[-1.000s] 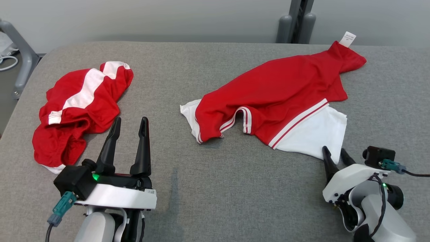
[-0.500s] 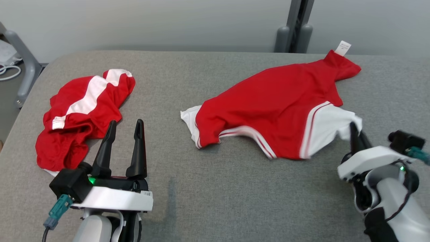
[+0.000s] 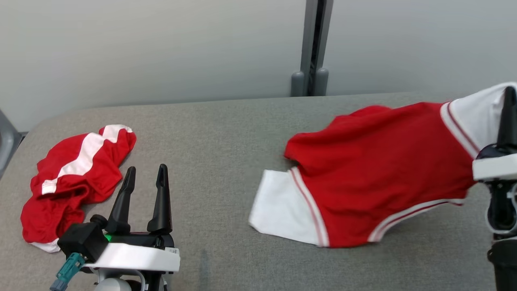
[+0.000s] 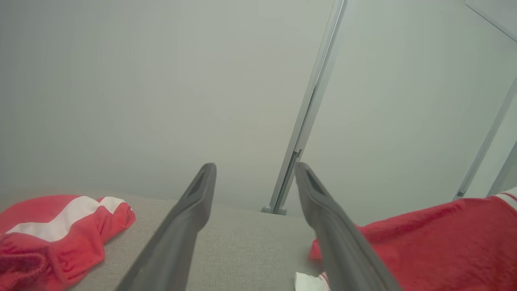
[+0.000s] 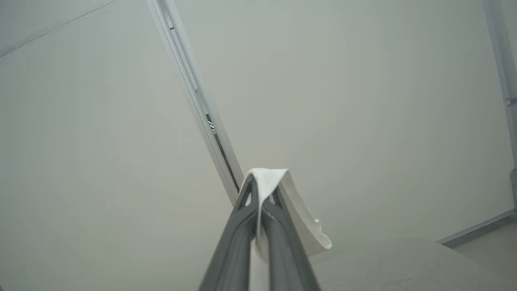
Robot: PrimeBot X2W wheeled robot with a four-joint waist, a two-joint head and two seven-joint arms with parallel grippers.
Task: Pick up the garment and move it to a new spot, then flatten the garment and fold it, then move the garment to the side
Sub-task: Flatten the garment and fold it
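The garment (image 3: 375, 173) is a red shirt with white sleeves and striped trim, lying on the right half of the grey table (image 3: 218, 133). My right gripper (image 3: 509, 95) is shut on its white sleeve and holds that end raised off the table at the far right. In the right wrist view the white cloth (image 5: 291, 202) drapes over the shut right gripper (image 5: 259, 190). My left gripper (image 3: 146, 169) stands open at the lower left with nothing between its fingers. In the left wrist view the left gripper (image 4: 254, 167) points at the wall and the garment (image 4: 436, 242) lies to its right.
A second crumpled red garment with a white stripe (image 3: 76, 178) lies at the table's left, just left of my left gripper; the left wrist view shows this crumpled garment (image 4: 52, 230) too. A grey post (image 3: 311, 48) stands behind the table against the wall.
My right gripper has shut on the white sleeve and lifted it up and to the right, dragging and turning the garment. The head camera has tilted upward. The left gripper stays open.
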